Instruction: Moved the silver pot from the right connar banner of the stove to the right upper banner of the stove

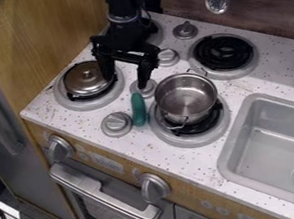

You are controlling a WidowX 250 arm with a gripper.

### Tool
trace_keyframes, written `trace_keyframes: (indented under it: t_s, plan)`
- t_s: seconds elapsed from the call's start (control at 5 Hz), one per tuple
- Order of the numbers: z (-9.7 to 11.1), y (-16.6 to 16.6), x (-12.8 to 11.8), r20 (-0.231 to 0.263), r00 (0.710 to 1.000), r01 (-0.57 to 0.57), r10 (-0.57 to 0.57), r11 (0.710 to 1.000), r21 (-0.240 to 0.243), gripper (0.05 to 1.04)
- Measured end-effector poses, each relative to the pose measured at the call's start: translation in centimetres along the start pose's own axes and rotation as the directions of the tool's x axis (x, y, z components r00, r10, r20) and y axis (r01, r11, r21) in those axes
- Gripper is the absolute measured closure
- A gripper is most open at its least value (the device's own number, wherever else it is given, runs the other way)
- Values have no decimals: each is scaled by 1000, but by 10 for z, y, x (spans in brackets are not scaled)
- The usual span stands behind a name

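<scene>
While its fingers [146, 67] stand apart, the end effector [127, 81] hangs above the stove [135, 141].

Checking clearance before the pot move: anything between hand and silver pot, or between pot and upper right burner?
One stove knob sits low between the hand and the silver pot. Nothing visible stands between the pot and the upper right burner.

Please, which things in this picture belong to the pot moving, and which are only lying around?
For the job: silver pot; lower right burner; upper right burner; robot hand.

Just around: metal lid at lower left burner; green oblong object; hanging slotted spoon.
</scene>
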State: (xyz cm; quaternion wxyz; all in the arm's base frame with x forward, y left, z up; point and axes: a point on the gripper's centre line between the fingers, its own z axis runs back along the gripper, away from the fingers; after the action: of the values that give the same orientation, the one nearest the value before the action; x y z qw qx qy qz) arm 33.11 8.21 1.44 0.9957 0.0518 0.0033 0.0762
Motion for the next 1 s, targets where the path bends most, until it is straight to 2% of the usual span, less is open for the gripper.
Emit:
trace_keyframes:
  t_s: [0.2,0.4,0.6,1.0]
  plan:
    - [-12,-2,-5,-38,999,0,0,1000,-6,83]
    - [-13,-33,-4,-27,999,45,-46,998,-43,83]
    - [-9,-67,-2,4,995,97,-97,991,-90,83]
    - [1,-104,10,61,991,129,-121,979,-160,83]
